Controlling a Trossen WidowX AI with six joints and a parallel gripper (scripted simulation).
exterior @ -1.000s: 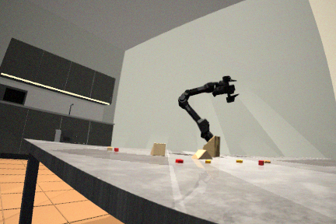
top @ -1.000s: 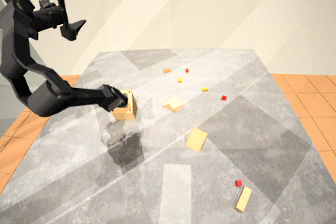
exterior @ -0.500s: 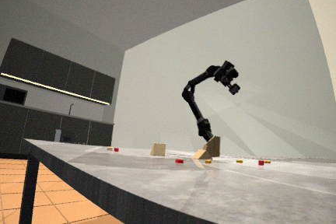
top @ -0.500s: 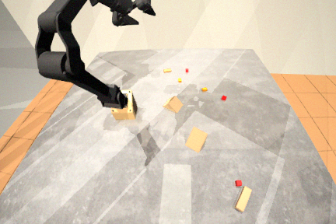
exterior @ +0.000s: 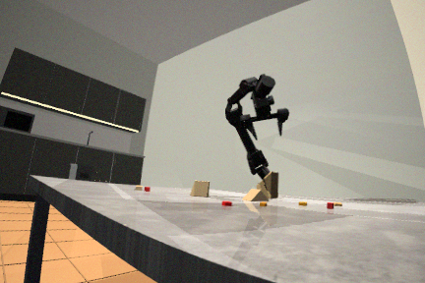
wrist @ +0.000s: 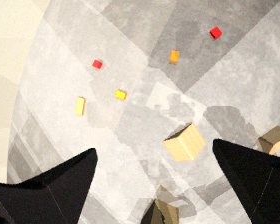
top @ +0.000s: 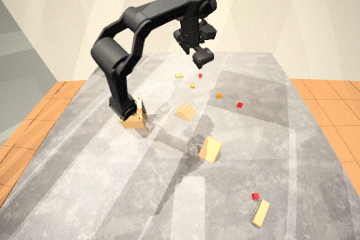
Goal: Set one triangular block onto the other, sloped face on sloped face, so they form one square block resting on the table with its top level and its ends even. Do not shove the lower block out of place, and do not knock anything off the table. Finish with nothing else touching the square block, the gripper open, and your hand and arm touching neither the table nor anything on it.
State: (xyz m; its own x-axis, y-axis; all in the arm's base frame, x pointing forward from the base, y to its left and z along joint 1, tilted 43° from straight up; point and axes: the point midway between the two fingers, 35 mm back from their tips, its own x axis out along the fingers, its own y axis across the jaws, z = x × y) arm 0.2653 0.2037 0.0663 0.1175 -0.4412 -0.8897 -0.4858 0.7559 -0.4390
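Near: we logged a flat wooden block (top: 261, 213) beside a red cube (top: 255, 196) | Middle: two triangular blocks, one (top: 210, 149) nearer, one (top: 186, 112) farther, lay apart on the table (top: 83, 187) | Far: gripper (top: 196, 47) hung above, jaws wide, holding nothing

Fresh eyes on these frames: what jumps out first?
The dark arm arches high over the far half of the table, its gripper open, empty and well above the surface. Below it, two tan triangular blocks lie apart mid-table: one nearer the arm's base, one closer to the camera. Small red, yellow and orange bits dot the far end, and a flat tan block lies at the near right.
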